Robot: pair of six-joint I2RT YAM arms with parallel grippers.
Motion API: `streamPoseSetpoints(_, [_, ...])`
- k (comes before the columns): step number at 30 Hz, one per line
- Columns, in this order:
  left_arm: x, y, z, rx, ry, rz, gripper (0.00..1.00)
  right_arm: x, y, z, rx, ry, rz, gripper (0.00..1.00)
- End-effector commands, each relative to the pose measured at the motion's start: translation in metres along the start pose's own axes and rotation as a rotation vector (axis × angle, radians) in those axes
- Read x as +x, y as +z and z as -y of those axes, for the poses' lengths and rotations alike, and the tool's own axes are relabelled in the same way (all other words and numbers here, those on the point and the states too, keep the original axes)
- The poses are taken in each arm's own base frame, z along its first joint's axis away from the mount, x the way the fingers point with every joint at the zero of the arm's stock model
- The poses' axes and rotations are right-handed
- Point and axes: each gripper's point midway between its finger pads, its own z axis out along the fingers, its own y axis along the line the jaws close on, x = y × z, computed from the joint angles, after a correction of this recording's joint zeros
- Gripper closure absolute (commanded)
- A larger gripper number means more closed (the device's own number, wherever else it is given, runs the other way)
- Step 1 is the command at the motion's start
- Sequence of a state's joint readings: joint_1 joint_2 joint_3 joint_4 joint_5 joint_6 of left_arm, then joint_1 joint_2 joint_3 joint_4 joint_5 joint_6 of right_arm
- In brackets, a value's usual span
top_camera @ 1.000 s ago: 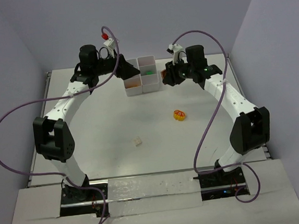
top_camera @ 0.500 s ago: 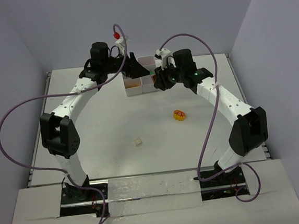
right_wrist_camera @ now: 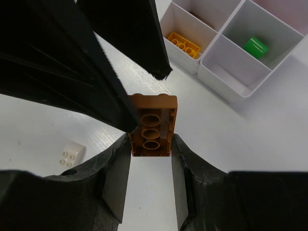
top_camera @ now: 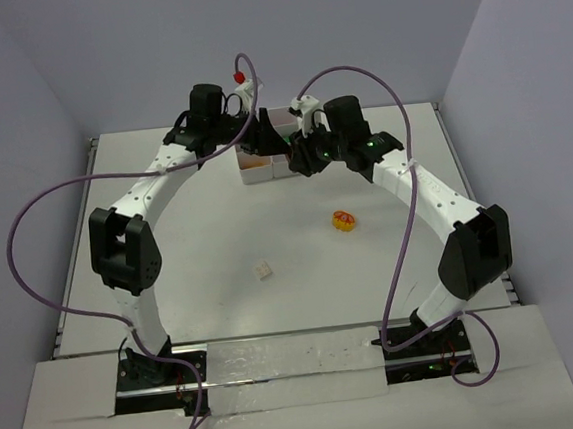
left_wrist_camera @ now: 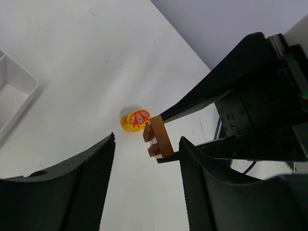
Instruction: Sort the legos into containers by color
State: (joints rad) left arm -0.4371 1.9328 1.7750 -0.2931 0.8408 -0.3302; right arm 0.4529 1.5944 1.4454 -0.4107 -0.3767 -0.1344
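My right gripper (right_wrist_camera: 150, 144) is shut on a brown brick (right_wrist_camera: 151, 126), studs facing away, held above the table just in front of the white tray (right_wrist_camera: 211, 72). The brick also shows in the left wrist view (left_wrist_camera: 158, 138), between the open jaws of my left gripper (left_wrist_camera: 147, 142), which does not touch it. In the top view both grippers, left (top_camera: 272, 135) and right (top_camera: 297, 161), meet over the tray (top_camera: 258, 173) and hide most of it. The tray holds an orange-yellow brick (right_wrist_camera: 184, 43), a green piece (right_wrist_camera: 255, 45) and a brown piece (right_wrist_camera: 202, 19).
A round yellow piece with an orange-red print (top_camera: 343, 220) lies on the table right of centre and also shows in the left wrist view (left_wrist_camera: 135, 120). A white brick (top_camera: 263, 271) lies nearer the arm bases, also in the right wrist view (right_wrist_camera: 71, 154).
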Motion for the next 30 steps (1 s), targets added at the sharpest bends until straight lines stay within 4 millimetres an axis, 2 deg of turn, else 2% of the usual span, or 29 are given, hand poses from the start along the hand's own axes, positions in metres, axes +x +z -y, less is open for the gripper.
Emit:
streamPoseSetpoints(1, [-0.010, 0.003, 0.008, 0.013, 0.016, -0.003, 0.40, -0.042, -0.012, -0.006, 0.016, -0.075, 0.111, 1.00])
streamPoseSetpoints(4, [-0.009, 0.004, 0.005, 0.011, 0.013, -0.012, 0.46, -0.045, -0.013, -0.010, 0.015, -0.085, 0.115, 1.00])
streamPoseSetpoints(6, [-0.007, 0.004, 0.003, 0.005, 0.011, -0.019, 0.58, -0.044, -0.012, -0.010, 0.019, -0.092, 0.112, 1.00])
streamPoseSetpoints(8, [-0.006, 0.005, 0.003, 0.003, 0.014, -0.024, 0.69, -0.044, -0.012, -0.008, 0.029, -0.091, 0.109, 0.99])
streamPoseSetpoints(9, [-0.005, 0.005, 0.002, 0.003, 0.013, -0.027, 0.84, -0.045, -0.013, -0.006, 0.043, -0.087, 0.112, 0.97])
streamPoseSetpoints(10, [-0.005, 0.005, 0.003, 0.004, 0.012, -0.029, 0.90, -0.045, -0.012, -0.006, 0.048, -0.082, 0.112, 0.95])
streamPoseSetpoints(11, [-0.005, 0.004, 0.002, 0.003, 0.010, -0.030, 0.96, -0.045, -0.012, -0.004, 0.062, -0.076, 0.111, 0.92])
streamPoseSetpoints(12, [-0.005, 0.004, 0.002, -0.001, 0.011, -0.028, 1.00, -0.045, -0.012, -0.001, 0.083, -0.067, 0.108, 0.77])
streamPoseSetpoints(14, [-0.009, 0.001, -0.002, -0.024, 0.015, -0.015, 1.00, -0.043, -0.012, 0.003, 0.112, -0.052, 0.102, 0.42])
streamPoseSetpoints(15, [-0.012, -0.002, -0.005, -0.039, 0.019, -0.003, 1.00, -0.041, -0.013, 0.005, 0.125, -0.047, 0.101, 0.32])
streamPoseSetpoints(17, [-0.019, -0.007, -0.014, -0.081, 0.035, 0.030, 1.00, -0.040, -0.018, 0.008, 0.150, -0.041, 0.106, 0.22])
streamPoseSetpoints(19, [-0.029, -0.019, -0.034, -0.171, 0.054, 0.077, 1.00, -0.029, -0.025, 0.012, 0.167, -0.027, 0.095, 0.16])
streamPoseSetpoints(21, [-0.037, -0.031, -0.060, -0.295, 0.107, 0.107, 1.00, -0.023, -0.031, 0.014, 0.165, -0.011, 0.092, 0.15])
streamPoseSetpoints(25, [-0.047, -0.045, -0.102, -0.500, 0.225, 0.125, 1.00, 0.001, -0.041, 0.020, 0.160, 0.016, 0.049, 0.14])
streamPoseSetpoints(26, [-0.051, -0.049, -0.108, -0.542, 0.257, 0.134, 1.00, 0.001, -0.041, 0.020, 0.160, 0.016, 0.048, 0.14])
streamPoseSetpoints(27, [-0.053, -0.051, -0.127, -0.616, 0.296, 0.136, 1.00, 0.016, -0.042, 0.026, 0.171, 0.029, -0.002, 0.14])
streamPoseSetpoints(28, [-0.057, -0.053, -0.139, -0.661, 0.339, 0.129, 1.00, 0.020, -0.042, 0.027, 0.164, 0.027, -0.015, 0.14])
streamPoseSetpoints(30, [-0.061, -0.055, -0.154, -0.716, 0.394, 0.117, 1.00, 0.037, -0.043, 0.035, 0.170, 0.034, -0.062, 0.14])
